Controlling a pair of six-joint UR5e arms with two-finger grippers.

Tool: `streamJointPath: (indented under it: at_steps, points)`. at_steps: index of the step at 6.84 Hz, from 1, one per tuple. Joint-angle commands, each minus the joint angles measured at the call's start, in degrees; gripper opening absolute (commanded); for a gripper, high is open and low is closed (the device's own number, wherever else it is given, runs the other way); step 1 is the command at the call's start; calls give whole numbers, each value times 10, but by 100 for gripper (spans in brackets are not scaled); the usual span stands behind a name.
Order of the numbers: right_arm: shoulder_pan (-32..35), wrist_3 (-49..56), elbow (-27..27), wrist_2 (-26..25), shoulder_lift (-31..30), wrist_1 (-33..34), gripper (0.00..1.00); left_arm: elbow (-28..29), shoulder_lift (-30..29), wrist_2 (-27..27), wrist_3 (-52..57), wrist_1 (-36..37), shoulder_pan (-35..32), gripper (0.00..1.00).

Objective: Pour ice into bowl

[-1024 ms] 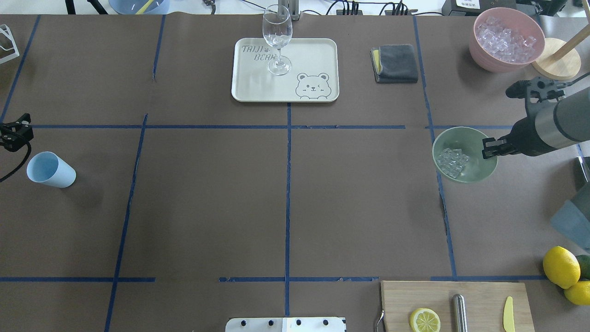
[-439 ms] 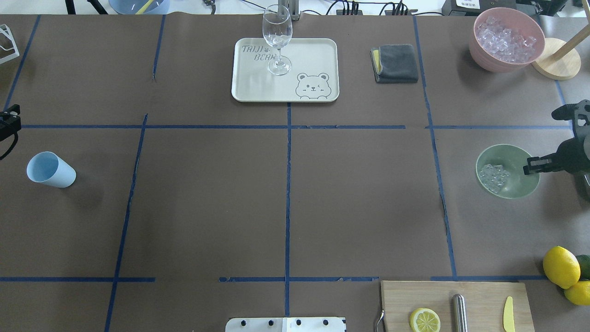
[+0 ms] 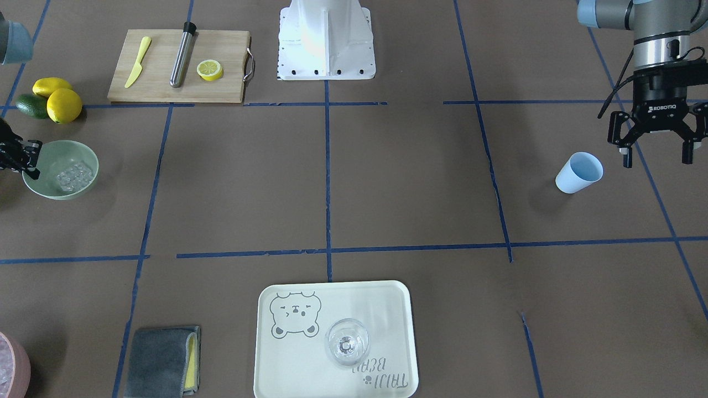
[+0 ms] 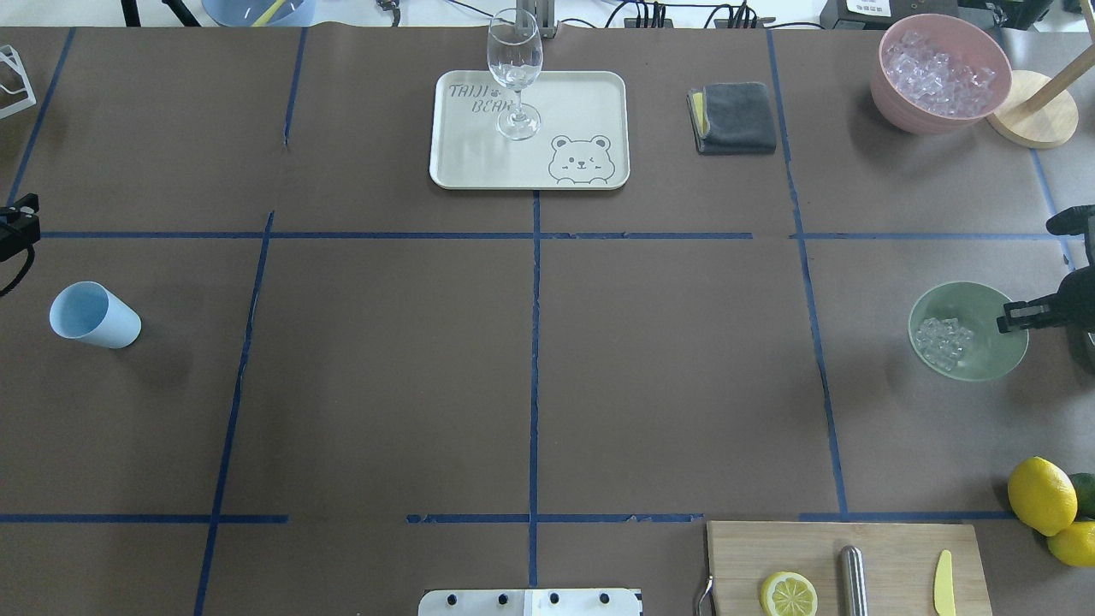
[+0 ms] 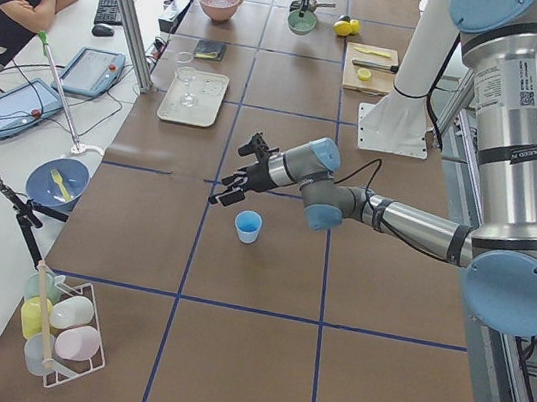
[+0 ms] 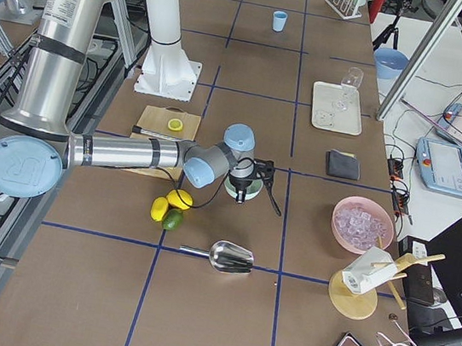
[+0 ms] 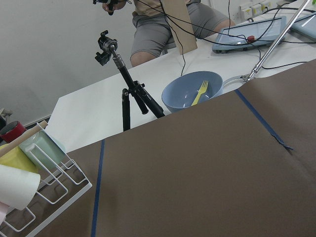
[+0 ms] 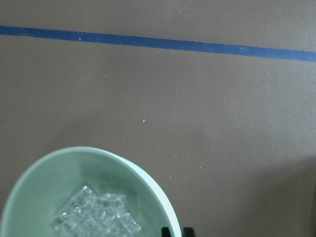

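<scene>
The pale mint-green bowl (image 4: 984, 346) is held just above the table's right side with a small heap of clear ice cubes (image 4: 939, 340) inside it. My right gripper (image 4: 1011, 318) is shut on the bowl's right rim. The front-facing view shows the same: bowl (image 3: 55, 159), ice (image 3: 74, 176), right gripper (image 3: 29, 163). The right wrist view looks down into the bowl (image 8: 44, 187) at the ice (image 8: 96, 219). My left gripper (image 3: 657, 150) is open and empty, hanging beside the upright blue cup (image 3: 579, 172).
A pink bowl (image 4: 941, 73) full of ice is at the far right. A tray (image 4: 582, 94) carries a wine glass (image 4: 515, 73). A grey cloth (image 4: 734, 117), a cutting board (image 4: 890, 547), lemons (image 4: 1040, 494) and a metal scoop (image 6: 232, 257) are also here.
My right gripper has carried the green bowl with the ice to the right and slightly toward the robot. My left gripper drew back a little toward the left edge.
</scene>
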State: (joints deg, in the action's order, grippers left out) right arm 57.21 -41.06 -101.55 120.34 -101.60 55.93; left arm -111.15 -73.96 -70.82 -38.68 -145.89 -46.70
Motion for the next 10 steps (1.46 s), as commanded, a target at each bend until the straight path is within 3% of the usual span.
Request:
streamJointPath:
  at_steps: [1, 2, 3, 4, 5, 6, 7, 8, 9, 10]
  points:
    - [0, 0, 3, 5, 15, -4, 100, -3, 0, -15, 5, 0, -3, 100]
    - [16, 8, -4, 33, 16, -3, 100, -5, 0, -55, 31, 0, -34, 100]
    - [74, 72, -6, 69, 11, 5, 100, -4, -1, -108, 75, 2, -81, 100]
    - [119, 165, -10, 81, 11, 48, 100, -2, -8, -149, 121, 8, -119, 100]
    - [156, 252, -32, 78, 12, 137, 100, 8, -10, -201, 151, 17, -148, 100]
    - [188, 330, -52, 67, 37, 230, 100, 8, -28, -274, 189, 78, -200, 100]
    - [237, 411, -58, 67, 69, 322, 100, 16, -78, -349, 300, 176, -281, 100]
    - [283, 514, -55, 68, 100, 401, 100, 19, -134, -358, 373, 298, -321, 100]
    - [327, 559, -59, 76, 111, 455, 100, 21, -145, -362, 380, 340, -327, 100]
    - [351, 570, -57, 84, 105, 461, 100, 38, -142, -395, 380, 344, -328, 100]
